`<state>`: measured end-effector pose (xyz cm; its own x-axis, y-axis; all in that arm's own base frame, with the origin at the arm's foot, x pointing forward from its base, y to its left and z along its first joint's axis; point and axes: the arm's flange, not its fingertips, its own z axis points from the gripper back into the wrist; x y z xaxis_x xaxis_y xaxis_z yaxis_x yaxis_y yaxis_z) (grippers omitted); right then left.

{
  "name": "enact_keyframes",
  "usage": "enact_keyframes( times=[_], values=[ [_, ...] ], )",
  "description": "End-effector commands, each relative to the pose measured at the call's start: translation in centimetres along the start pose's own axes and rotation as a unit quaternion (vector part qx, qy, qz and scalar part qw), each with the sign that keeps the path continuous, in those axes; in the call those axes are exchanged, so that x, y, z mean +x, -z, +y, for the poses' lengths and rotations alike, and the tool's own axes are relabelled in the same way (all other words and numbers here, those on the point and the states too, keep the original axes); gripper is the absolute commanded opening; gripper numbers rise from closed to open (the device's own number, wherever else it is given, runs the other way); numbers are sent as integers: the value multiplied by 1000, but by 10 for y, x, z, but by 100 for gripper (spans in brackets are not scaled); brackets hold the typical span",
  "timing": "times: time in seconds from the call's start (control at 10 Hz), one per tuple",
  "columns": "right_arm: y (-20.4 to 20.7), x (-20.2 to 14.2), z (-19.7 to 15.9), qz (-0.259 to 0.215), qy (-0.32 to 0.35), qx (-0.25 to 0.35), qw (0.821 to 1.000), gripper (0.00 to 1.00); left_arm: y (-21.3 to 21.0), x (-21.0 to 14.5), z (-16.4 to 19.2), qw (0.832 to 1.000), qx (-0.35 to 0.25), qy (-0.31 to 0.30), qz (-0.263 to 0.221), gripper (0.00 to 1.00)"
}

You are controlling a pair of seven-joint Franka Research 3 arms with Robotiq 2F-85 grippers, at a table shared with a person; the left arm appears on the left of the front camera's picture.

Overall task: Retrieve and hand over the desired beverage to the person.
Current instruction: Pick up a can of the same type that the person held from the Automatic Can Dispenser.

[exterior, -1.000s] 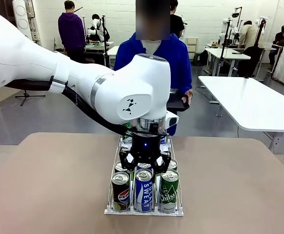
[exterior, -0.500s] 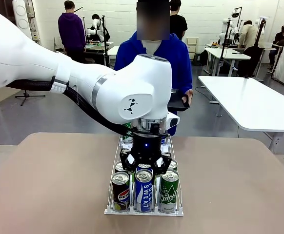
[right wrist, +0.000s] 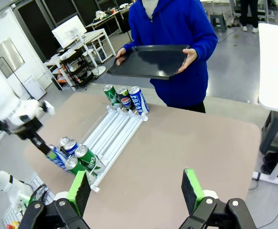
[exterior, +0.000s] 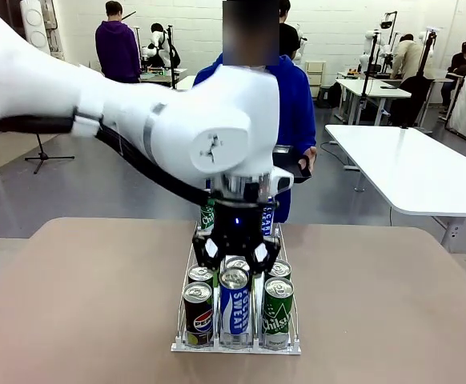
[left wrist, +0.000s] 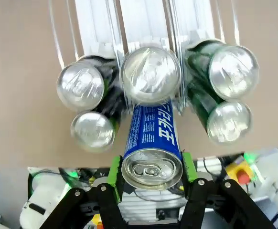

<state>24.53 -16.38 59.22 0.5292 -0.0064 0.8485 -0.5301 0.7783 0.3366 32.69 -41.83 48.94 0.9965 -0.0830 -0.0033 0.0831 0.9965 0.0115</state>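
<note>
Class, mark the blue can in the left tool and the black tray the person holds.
Blue aluminium drink can (left wrist: 152, 136): left wrist view, its printed side.
Flat black plastic tray (right wrist: 151, 61): right wrist view, its bare centre.

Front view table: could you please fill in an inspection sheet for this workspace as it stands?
Surface: tan table carrying a clear can rack.
Job's things: blue can stands higher than the Pepsi can and green can beside it; person holds a black tray.
Clutter: nothing seen.
Pincers: left pincer shut on the blue can; right pincer open, holding nothing.
Cables: black cable along the left arm.
Surroundings: white table at right; other people farther off.
</note>
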Motion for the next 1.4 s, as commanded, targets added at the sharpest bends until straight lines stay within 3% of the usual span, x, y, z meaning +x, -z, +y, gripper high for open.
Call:
enact_keyframes(
  times=[0.0, 0.3, 0.6, 1.1, 1.3],
  values=[
    [1, 0, 0, -1, -2, 7, 1000, 100, -79, -30, 35, 999, -27, 8, -19, 0],
    [1, 0, 0, -1, -2, 7, 1000, 100, -164, -60, 56, 999, -24, 15, -34, 0],
    [1, 0, 0, -1, -2, 7, 1000, 100, -224, -58, 47, 998, -23, 11, -64, 0],
    [1, 0, 0, -1, -2, 7, 1000, 100, -238, -13, 14, 997, -14, -8, -74, 0],
    [1, 0, 0, -1, -2, 7, 1000, 100, -228, -17, 27, 997, -23, 3, -71, 0]
  ],
)
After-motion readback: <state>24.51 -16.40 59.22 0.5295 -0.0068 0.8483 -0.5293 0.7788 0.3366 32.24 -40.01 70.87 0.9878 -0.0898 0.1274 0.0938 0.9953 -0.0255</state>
